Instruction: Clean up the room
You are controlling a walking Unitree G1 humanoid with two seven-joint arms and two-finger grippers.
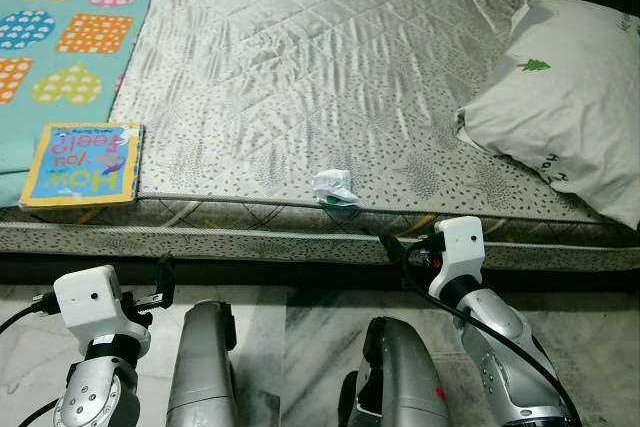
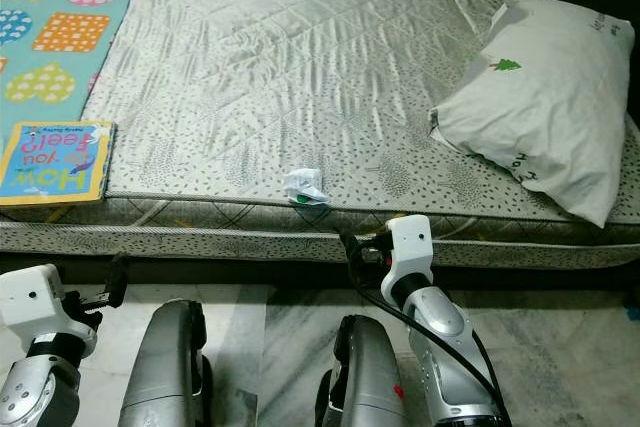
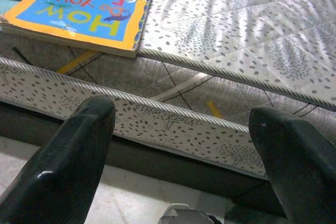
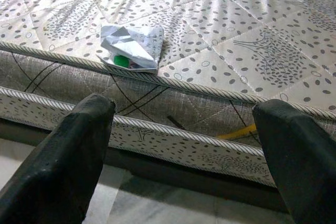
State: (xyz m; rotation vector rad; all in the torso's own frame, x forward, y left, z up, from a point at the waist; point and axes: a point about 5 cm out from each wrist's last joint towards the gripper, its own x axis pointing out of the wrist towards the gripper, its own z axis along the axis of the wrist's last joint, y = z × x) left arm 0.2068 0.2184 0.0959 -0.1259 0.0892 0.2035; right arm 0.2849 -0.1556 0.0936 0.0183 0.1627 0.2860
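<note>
Resting on the mattress (image 1: 330,57): one book (image 1: 82,164), one wrapper (image 1: 334,187), one pillow (image 1: 570,97); both tools gape apart, left tool (image 3: 184,150), right tool (image 4: 184,150).

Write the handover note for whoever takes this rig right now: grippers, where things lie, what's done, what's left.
Left gripper: jaws open, empty, low before the mattress edge, facing the picture book.
Right gripper: jaws open, empty, aimed at the crumpled wrapper.
Wrapper lies at the mattress's front edge, a green bit showing. Book lies flat at the front left corner, partly on the patterned mat. Pillow lies on the right side.
Done: nothing picked up yet.
Left: probably take the wrapper first, then the book.
</note>
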